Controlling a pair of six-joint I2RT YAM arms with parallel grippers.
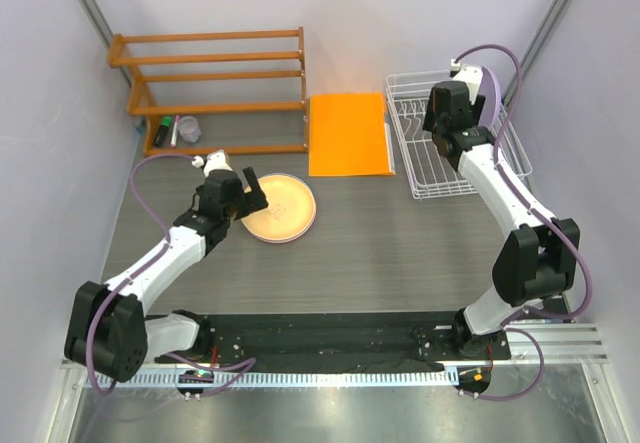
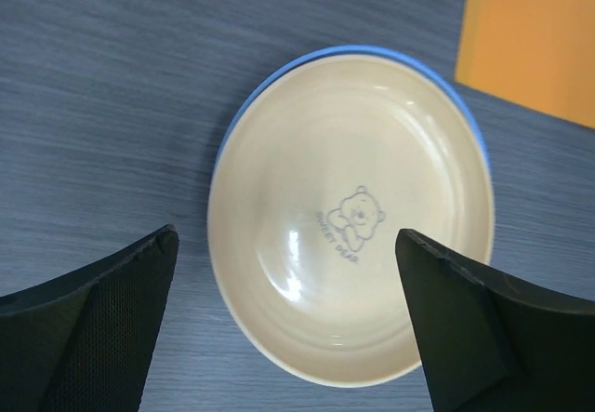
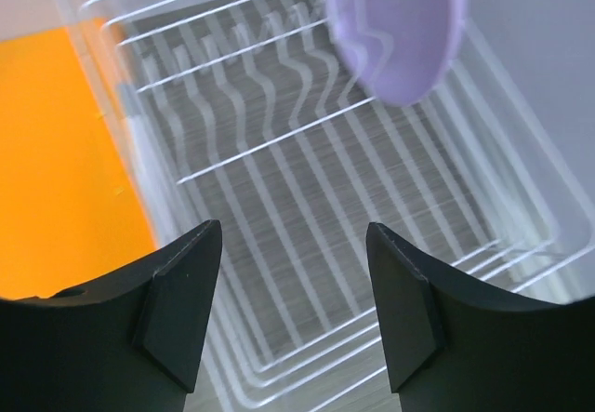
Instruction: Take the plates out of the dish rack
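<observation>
A pale orange-yellow plate [image 1: 280,206] lies on top of a stack on the table, left of centre. In the left wrist view this plate [image 2: 353,217] rests on a light blue plate [image 2: 244,114], of which only the rim shows. My left gripper [image 1: 250,193] is open and empty, its jaws either side of the stack's near edge [image 2: 286,237]. The white wire dish rack [image 1: 428,175] stands at the back right. My right gripper [image 1: 443,135] hovers over it, open and empty [image 3: 293,229]. A lavender plate [image 3: 400,26] stands upright in the rack [image 3: 279,142], beyond the fingertips.
A flat orange mat [image 1: 348,133] lies between the stack and the rack. An orange wooden slatted shelf [image 1: 215,83] stands at the back left, with a few small items [image 1: 175,129] under it. Walls close in both sides.
</observation>
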